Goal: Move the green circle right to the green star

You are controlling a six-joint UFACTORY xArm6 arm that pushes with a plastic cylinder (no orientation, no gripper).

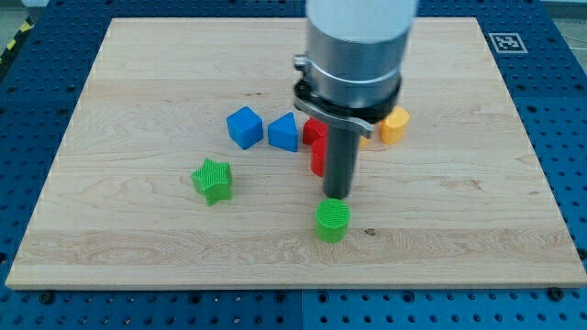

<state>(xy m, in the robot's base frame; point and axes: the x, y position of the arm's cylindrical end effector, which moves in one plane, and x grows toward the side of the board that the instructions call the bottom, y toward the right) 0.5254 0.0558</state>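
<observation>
Wooden board (138, 73) on blue perforated bench (27, 110), fills frame. No jaws, just rod; my tip (337, 196) frame centre, just above green circle (333, 221), touching or nearly. Green star (212, 180) left of circle, apart. Blue cube (244, 126), blue triangular block (284, 133), red block (316, 147), yellow block (394, 125) clustered behind rod.

My tip (337, 196) points straight down below the upright, vertical arm (358, 55).
</observation>
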